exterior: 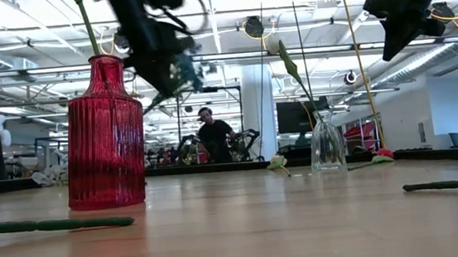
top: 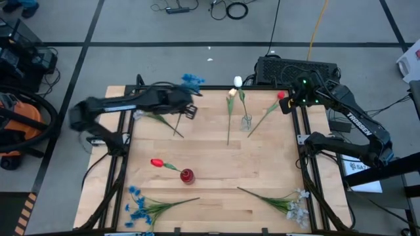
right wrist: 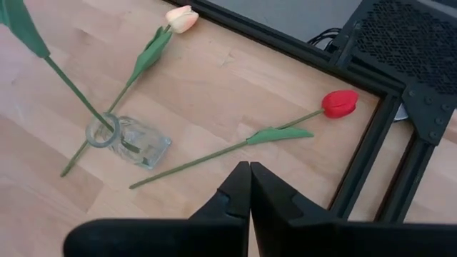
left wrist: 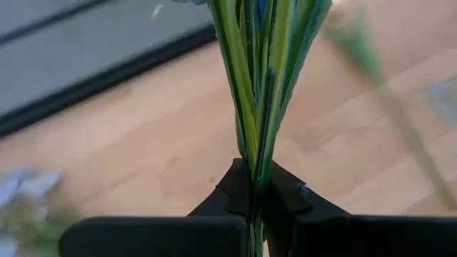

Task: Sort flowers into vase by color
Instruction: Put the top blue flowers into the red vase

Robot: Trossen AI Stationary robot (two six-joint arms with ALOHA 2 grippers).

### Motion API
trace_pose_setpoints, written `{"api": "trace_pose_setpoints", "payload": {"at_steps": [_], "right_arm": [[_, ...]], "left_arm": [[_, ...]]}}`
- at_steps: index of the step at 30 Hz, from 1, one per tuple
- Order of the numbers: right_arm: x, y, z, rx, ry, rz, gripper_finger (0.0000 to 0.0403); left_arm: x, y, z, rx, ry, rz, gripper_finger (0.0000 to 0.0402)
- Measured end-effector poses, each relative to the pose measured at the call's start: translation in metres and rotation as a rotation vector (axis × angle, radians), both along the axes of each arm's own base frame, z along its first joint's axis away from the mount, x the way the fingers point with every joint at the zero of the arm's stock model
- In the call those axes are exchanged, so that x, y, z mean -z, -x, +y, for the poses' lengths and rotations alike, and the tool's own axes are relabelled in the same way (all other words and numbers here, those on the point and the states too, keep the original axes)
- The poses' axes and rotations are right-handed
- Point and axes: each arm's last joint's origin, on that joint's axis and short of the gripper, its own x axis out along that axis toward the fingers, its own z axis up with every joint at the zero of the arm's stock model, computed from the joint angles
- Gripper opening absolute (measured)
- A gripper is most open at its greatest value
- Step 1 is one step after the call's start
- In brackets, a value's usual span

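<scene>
My left gripper (top: pixel 189 110) (left wrist: pixel 255 178) is high over the far left of the table, shut on a blue flower whose head (top: pixel 192 80) reaches past the far edge. My right gripper (right wrist: pixel 250 168) (top: pixel 289 105) hangs shut above the far right corner, touching nothing, over a red tulip (right wrist: pixel 339 103) lying flat. A red vase (top: pixel 187 175) holds a red tulip (top: pixel 156 162). In a clear glass vase (top: pixel 246 122) stands a white tulip (top: pixel 237 82). Beside it a cream tulip (top: pixel 231 94) lies on the table. My left gripper pinches a bundle of thin green stems (left wrist: pixel 253 143) of the blue flower between its two fingers. The stems fan out beyond the fingertips toward the blue head. The flower is lifted clear of the table. Where along the stems the hold sits cannot be told.
More blue flowers (top: pixel 138 206) lie at the near left corner and pale sprays (top: pixel 295 206) at the near right. Another pale-headed stem (top: pixel 161 122) lies under the left arm. The table's middle (top: pixel 223 164) is bare wood. A black metal frame (right wrist: pixel 371 143) edges the table.
</scene>
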Motion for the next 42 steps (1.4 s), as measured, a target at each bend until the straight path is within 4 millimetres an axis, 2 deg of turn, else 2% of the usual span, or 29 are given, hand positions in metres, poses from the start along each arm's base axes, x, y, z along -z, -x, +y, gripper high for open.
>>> {"api": "trace_pose_setpoints", "payload": {"at_steps": [4,6,9,12,16,20,23,27,34,42], "right_arm": [[0.0,0.0,0.0,0.003,-0.003,0.0,0.0],[0.001,-0.001,-0.001,0.003,-0.006,0.003,0.0],[0.002,-0.002,-0.003,0.003,-0.012,0.008,0.0],[0.004,-0.005,-0.005,0.037,-0.039,-0.001,0.0],[0.007,-0.008,-0.009,0.07,-0.069,-0.004,0.0],[0.009,-0.01,-0.012,0.108,-0.101,-0.014,0.0],[0.01,-0.012,-0.011,0.108,-0.113,-0.014,0.0],[0.011,-0.013,-0.008,0.099,-0.13,-0.008,0.0],[0.011,-0.016,-0.004,0.118,-0.158,-0.017,0.0],[0.011,-0.016,-0.004,0.103,-0.148,-0.007,0.0]], "left_arm": [[0.011,0.033,-0.011,0.119,-0.045,-0.261,0.0016],[0.018,0.043,-0.017,0.193,-0.077,-0.425,0.0016],[0.018,0.053,-0.026,0.394,-0.183,-0.645,0.0016],[0.025,0.061,-0.037,0.595,-0.256,-0.705,0.0016],[0.017,0.068,-0.05,0.784,-0.186,-0.818,0.0016],[0.01,0.069,-0.063,0.963,-0.203,-0.871,0.0015],[0.003,0.069,-0.071,1.04,-0.289,-0.913,0.0015],[0.005,0.068,-0.079,1.119,-0.3,-0.897,0.0015],[0.005,0.067,-0.091,1.138,-0.225,-0.927,0.0015],[0.006,0.065,-0.102,1.077,-0.241,-0.914,0.0015]]}}
